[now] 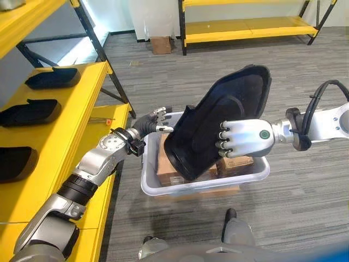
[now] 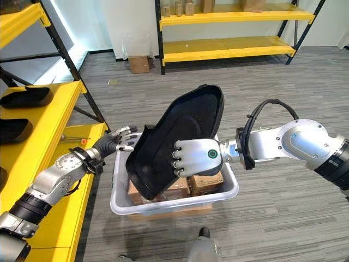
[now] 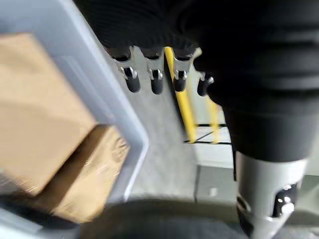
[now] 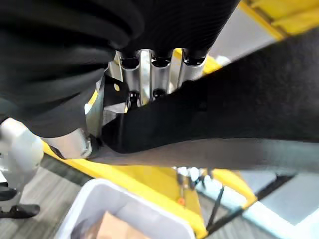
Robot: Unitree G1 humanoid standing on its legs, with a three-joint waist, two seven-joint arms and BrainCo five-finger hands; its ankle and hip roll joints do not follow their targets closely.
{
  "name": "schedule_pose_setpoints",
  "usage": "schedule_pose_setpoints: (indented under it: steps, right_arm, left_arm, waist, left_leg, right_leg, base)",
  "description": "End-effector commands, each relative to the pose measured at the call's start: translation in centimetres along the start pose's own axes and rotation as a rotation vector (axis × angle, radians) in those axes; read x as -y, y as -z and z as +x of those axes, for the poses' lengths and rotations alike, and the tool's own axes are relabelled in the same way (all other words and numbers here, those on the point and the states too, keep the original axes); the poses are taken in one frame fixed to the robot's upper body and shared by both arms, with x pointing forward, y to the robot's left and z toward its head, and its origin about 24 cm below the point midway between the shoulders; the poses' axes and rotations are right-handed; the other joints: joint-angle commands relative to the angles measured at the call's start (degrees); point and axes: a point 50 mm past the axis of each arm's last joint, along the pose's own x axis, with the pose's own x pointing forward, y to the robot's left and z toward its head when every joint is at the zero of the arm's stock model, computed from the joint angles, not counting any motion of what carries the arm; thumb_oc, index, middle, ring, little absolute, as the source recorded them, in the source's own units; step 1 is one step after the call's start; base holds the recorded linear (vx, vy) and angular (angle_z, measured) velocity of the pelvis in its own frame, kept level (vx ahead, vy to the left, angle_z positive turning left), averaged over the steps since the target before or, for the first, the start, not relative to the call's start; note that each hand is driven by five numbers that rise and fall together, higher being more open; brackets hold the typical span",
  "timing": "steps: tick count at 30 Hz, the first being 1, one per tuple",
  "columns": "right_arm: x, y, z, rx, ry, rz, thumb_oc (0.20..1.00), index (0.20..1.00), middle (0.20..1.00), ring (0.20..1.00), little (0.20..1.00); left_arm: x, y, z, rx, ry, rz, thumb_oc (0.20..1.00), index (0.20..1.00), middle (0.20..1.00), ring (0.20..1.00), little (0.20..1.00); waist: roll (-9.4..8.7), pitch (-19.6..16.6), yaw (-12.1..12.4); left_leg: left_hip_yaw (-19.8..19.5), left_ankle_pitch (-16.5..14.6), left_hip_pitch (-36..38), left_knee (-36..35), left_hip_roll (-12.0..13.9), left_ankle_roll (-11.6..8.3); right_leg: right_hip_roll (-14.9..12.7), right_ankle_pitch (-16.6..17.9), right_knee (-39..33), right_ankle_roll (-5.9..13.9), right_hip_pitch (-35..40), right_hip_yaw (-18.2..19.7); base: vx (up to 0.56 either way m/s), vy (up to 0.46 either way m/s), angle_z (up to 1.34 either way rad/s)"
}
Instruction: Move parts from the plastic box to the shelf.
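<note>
Lifting a black moulded part (image 2: 180, 136) out of the white plastic box (image 2: 229, 191) at frame centre, my right hand (image 2: 196, 156) has its fingers curled round the part's right edge, the part tilted above the cardboard cartons (image 1: 169, 158) inside. My left hand (image 1: 155, 121), fingers relaxed and holding nothing, hovers by the box's left rim. Next, I judge, comes a swing toward the yellow shelf (image 1: 76, 109) at left, where similar black parts (image 1: 52, 78) lie, finding a free spot.

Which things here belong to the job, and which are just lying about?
Job: black part gripped by the right hand; white plastic box; yellow shelf holding parts; left hand open beside the box.
Lying about: far yellow rack; cardboard box on the floor.
</note>
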Motion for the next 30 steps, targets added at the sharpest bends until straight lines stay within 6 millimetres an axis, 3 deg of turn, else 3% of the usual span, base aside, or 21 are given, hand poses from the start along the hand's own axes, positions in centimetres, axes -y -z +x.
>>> schedule_pose_setpoints:
  steps: [1,9,15,22,25,30]
  right_arm:
    - [4.6,2.4,1.0,-0.011,0.175,-0.167,0.200,0.200,0.200,0.200,0.200]
    - [5.5,2.8,1.5,0.059,0.177,-0.239,0.200,0.200,0.200,0.200,0.200]
    - [6.2,3.0,2.2,0.051,0.176,-0.220,0.200,0.200,0.200,0.200,0.200]
    - [5.5,3.1,2.5,0.009,0.115,-0.166,0.200,0.200,0.200,0.200,0.200]
    - [4.8,2.9,2.4,-0.004,0.084,-0.140,0.200,0.200,0.200,0.200,0.200]
    - [4.0,2.3,1.8,-0.022,0.043,-0.076,0.200,0.200,0.200,0.200,0.200]
  left_arm:
    - [-0.3,-2.0,-0.1,0.001,0.128,0.008,1.000,1.000,1.000,1.000,1.000]
    - [2.0,-0.8,0.8,-0.081,0.371,-0.109,1.000,1.000,1.000,1.000,1.000]
    - [3.8,-1.1,1.6,-0.023,0.442,-0.134,1.000,1.000,1.000,1.000,1.000]
    - [5.8,-1.5,1.8,0.042,0.493,-0.125,1.000,1.000,1.000,1.000,1.000]
    - [5.3,-1.4,1.3,0.053,0.410,-0.092,1.000,1.000,1.000,1.000,1.000]
    - [2.3,-2.0,0.3,0.103,0.170,-0.067,1.000,1.000,1.000,1.000,1.000]
  waist:
    - [-2.19,0.15,0.03]
    - [-0.86,-0.43,-1.21]
    - [-0.47,-0.52,-1.65]
    - [-0.30,-0.32,-1.30]
    - [-0.21,-0.38,-0.83]
    - [-0.46,-0.68,0.02]
  left_leg:
    - [-0.63,-1.65,-1.07,3.55,1.41,-0.27]
    - [0.60,-2.17,-0.45,3.38,0.65,-0.25]
    - [0.92,-2.50,-0.60,3.36,0.08,-0.09]
    - [0.97,-2.65,-0.71,3.30,-0.19,0.09]
    - [0.85,-2.52,-0.71,3.00,-0.32,0.15]
    - [0.22,-2.38,-0.76,2.72,-0.32,0.27]
  right_leg:
    - [0.04,-5.88,-1.34,1.12,7.32,-3.63]
    - [-0.20,-5.74,-1.89,0.99,7.36,-2.78]
    - [-0.30,-5.74,-2.16,0.81,7.18,-2.41]
    - [-0.73,-5.65,-2.06,0.77,7.13,-2.85]
    - [-1.00,-5.58,-2.17,0.88,7.28,-3.27]
    - [-1.32,-5.71,-2.03,0.95,7.48,-3.96]
  base:
    - [0.03,0.022,-0.09]
    - [0.01,0.027,-0.10]
    - [0.00,0.036,-0.03]
    - [0.00,0.000,0.00]
    - [0.00,0.000,0.00]
    - [0.00,0.002,0.01]
